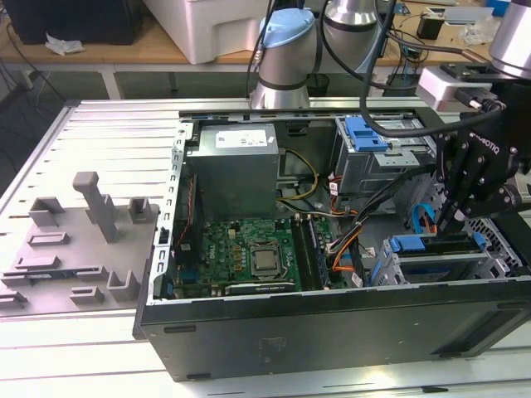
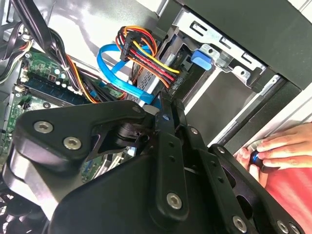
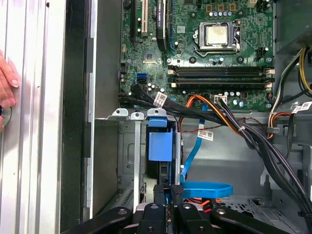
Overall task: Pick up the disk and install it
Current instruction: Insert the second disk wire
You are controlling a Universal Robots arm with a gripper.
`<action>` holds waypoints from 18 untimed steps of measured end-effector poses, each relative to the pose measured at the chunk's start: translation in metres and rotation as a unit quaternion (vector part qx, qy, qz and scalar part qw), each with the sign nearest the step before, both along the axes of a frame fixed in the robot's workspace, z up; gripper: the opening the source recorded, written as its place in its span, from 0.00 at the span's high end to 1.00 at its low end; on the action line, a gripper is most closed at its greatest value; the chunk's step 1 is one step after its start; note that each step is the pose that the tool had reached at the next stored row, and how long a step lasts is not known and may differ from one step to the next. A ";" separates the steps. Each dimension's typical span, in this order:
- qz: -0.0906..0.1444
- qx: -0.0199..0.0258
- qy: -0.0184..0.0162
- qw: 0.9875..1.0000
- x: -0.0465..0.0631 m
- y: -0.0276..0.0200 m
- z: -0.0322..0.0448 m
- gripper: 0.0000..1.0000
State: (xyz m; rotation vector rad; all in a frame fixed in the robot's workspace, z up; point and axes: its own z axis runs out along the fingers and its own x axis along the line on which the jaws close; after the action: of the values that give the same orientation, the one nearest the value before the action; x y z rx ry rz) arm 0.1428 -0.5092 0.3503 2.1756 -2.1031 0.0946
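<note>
My gripper (image 1: 455, 217) hangs over the drive bay on the exterior view's right. Its fingers (image 3: 168, 195) look closed. The disk (image 1: 440, 259) sits in the bay already, so little seems left.

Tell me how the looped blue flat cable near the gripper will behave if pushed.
The blue flat cable is probably floppy: it lies in a loose curl, so it should bend aside rather than resist. It looks thin and light, likely springing back partway. It runs in beside the coloured wires, so a shove from the gripper might tug a plug.
</note>
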 end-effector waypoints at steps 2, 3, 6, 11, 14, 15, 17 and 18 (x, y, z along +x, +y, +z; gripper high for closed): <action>0.000 0.000 0.000 1.000 0.000 -0.0002 -0.0004 0.84; 0.000 0.001 0.000 1.000 0.000 -0.0003 -0.0007 0.84; 0.000 0.001 0.000 1.000 0.000 -0.0004 -0.0018 0.84; 0.000 0.001 0.000 1.000 0.000 -0.0006 -0.0031 0.84; 0.000 0.001 0.000 1.000 0.000 -0.0006 -0.0040 0.84; 0.000 0.001 0.000 1.000 0.000 -0.0006 -0.0041 0.84; 0.000 0.001 0.000 1.000 0.000 -0.0006 -0.0046 0.84; 0.000 0.001 0.000 1.000 0.000 -0.0006 -0.0047 0.84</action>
State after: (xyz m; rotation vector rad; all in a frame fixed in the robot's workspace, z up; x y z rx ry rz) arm 0.1432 -0.5098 0.3456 2.1770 -2.1042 0.0923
